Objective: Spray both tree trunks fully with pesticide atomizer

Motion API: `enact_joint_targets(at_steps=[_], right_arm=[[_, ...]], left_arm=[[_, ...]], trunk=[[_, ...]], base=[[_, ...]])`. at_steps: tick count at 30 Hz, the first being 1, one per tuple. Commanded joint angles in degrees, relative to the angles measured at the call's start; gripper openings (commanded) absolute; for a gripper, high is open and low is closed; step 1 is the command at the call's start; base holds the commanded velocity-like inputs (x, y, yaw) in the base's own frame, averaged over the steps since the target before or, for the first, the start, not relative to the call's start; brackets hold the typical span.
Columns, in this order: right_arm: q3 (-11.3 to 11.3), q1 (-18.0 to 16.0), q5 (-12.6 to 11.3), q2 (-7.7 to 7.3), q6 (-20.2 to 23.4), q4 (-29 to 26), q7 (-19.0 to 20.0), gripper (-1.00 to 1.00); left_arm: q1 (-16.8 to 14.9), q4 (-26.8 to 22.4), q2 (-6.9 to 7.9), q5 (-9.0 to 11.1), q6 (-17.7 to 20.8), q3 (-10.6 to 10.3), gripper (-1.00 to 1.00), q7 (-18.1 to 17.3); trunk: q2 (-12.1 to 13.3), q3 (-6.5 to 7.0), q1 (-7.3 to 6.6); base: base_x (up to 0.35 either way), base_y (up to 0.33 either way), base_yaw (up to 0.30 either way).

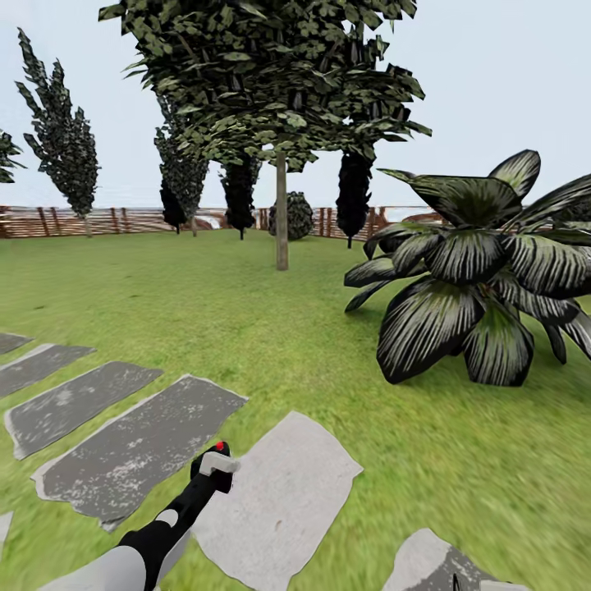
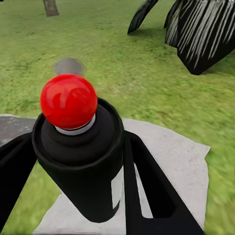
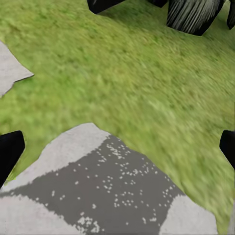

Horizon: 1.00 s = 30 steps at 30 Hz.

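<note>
The left hand [image 2: 78, 166] is closed around the pesticide atomizer [image 2: 81, 161], red dot up, above paving stones [image 1: 279, 492]; the right hand [image 3: 117, 147] is spread wide, holding nothing

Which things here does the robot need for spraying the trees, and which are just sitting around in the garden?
For the job:
- pesticide atomizer, gripped in the left end effector
- broadleaf tree and its trunk

Just around:
- stepping stones
- big striped-leaf plant
- dark narrow trees
- wooden fence
</note>
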Motion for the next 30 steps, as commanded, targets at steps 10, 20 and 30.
enact_joint_targets(at_steps=[10,20,30], right_arm=[[0.55,-0.02,-0.58,1.25,-0.18,0.06,-0.21,1.0],[0.52,-0.02,-0.58,2.4,-0.19,0.62,4.72,1.0],[0.49,-0.02,-0.65,2.62,-0.26,1.03,7.4,1.0]], left_arm=[[-0.05,0.08,-0.72,0.09,-0.07,0.97,-1.0,0.27],[-0.05,5.62,-0.87,6.86,-0.42,2.57,-1.0,0.16],[-0.05,6.41,-0.88,7.74,-0.61,2.62,-1.0,0.12]], trunk=[[3.99,2.43,-2.21],[8.0,4.95,-4.41],[12.02,7.3,-6.6]], base=[[0.0,0.0,0.234],[0.0,0.0,0.224],[0.0,0.0,0.161]])
